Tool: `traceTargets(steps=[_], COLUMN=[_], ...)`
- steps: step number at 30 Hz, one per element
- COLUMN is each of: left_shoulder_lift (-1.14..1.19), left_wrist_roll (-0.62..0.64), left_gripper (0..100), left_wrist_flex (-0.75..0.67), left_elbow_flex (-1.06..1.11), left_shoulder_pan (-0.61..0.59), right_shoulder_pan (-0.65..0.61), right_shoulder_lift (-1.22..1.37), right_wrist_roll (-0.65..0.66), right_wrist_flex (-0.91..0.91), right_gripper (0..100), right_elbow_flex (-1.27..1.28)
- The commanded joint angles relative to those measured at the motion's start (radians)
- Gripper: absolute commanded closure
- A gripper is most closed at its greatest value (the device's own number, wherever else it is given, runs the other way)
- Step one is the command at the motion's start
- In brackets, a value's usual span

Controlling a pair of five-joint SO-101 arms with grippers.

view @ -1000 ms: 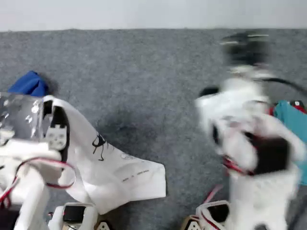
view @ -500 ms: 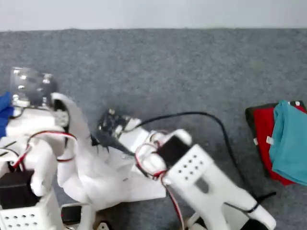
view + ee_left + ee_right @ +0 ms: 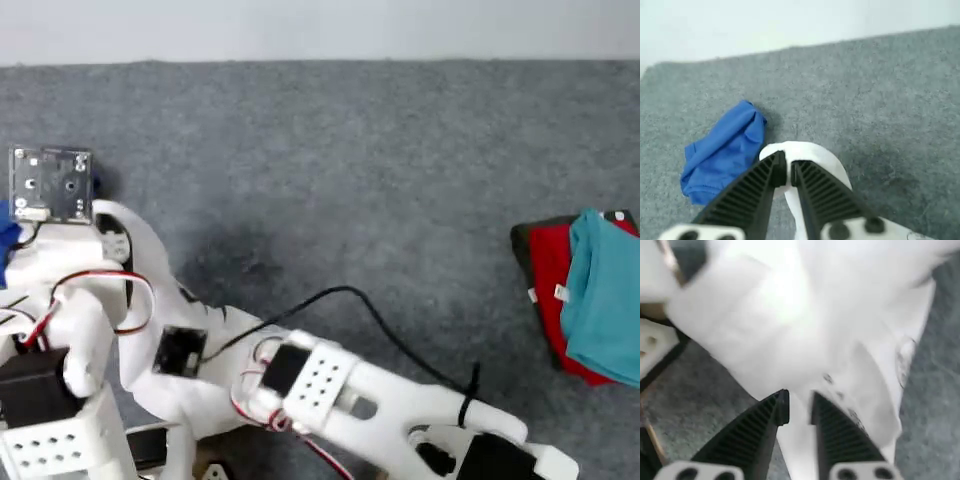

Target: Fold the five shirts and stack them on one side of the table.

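A white shirt (image 3: 150, 255) lies bunched at the table's front left, under both arms. My left gripper (image 3: 786, 172) is shut on a raised fold of the white shirt (image 3: 810, 155). The right arm (image 3: 330, 385) stretches across the front towards the left. Its gripper (image 3: 799, 407) hangs open by a narrow gap just above the white shirt (image 3: 790, 315). A crumpled blue shirt (image 3: 722, 150) lies on the grey table beside the left gripper, and it peeks in at the left edge (image 3: 6, 235) in the high view.
At the right edge a teal shirt (image 3: 605, 300) is folded on top of a red shirt (image 3: 545, 285), with a dark layer (image 3: 520, 240) beneath. The grey felt table (image 3: 350, 150) is bare across the middle and back. A black cable (image 3: 400, 340) trails from the right arm.
The right arm swung from the right-hand stack across to the front left and came down over the white shirt. The left arm came down a little, holding the shirt.
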Motion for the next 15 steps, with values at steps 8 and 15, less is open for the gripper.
traceTargets(steps=[8, 15], left_shoulder_lift=[-0.009, -0.009], left_wrist_roll=[-0.011, -0.011], left_gripper=[99, 99], left_wrist_flex=[-0.017, -0.017], left_elbow_flex=[0.010, 0.010], left_shoulder_pan=[-0.006, -0.006], right_shoulder_pan=[-0.030, -0.104], right_shoulder_lift=[-0.001, 0.047], right_wrist_roll=[0.017, 0.014], right_wrist_flex=[0.153, 0.150], right_gripper=[91.6, 87.8], right_elbow_flex=[-0.210, -0.218])
